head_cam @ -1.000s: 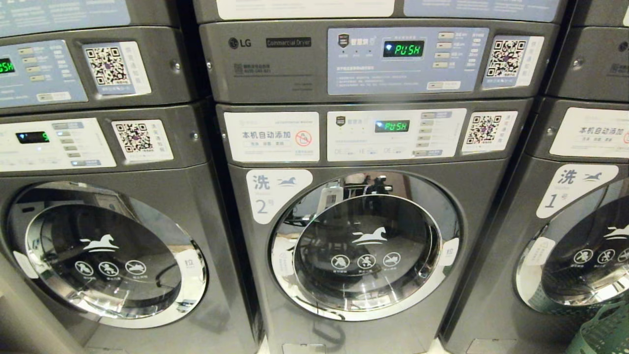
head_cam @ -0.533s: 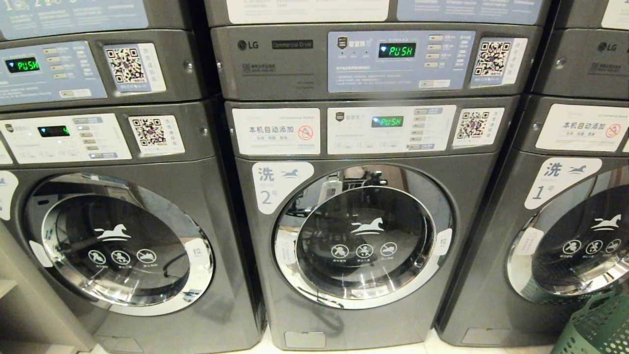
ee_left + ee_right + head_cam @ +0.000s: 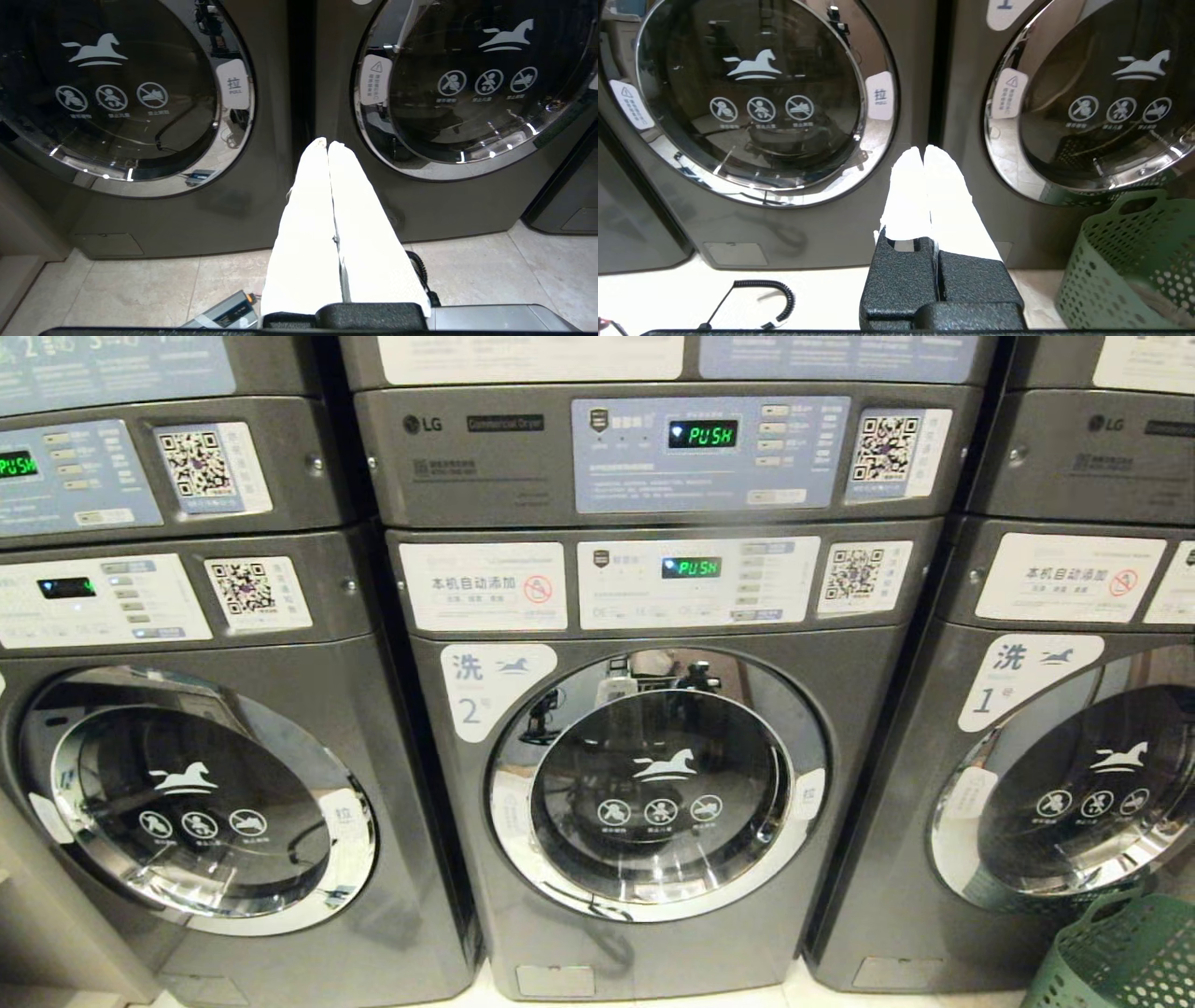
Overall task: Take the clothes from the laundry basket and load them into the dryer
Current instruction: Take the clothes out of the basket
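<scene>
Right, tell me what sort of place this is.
Most likely a self-service laundromat: a row of stacked LG commercial machines, each with a QR payment sticker and a display reading PUSH. A green laundry basket stands on the tiled floor.

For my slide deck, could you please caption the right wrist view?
Right gripper, fingers shut and empty, points at the gap between two closed washer doors; green basket on the floor beside it.

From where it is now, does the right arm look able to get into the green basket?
Probably yes: the laundry basket stands open-topped on the floor beside the right gripper, nothing between them, though its jaws are shut.
</scene>
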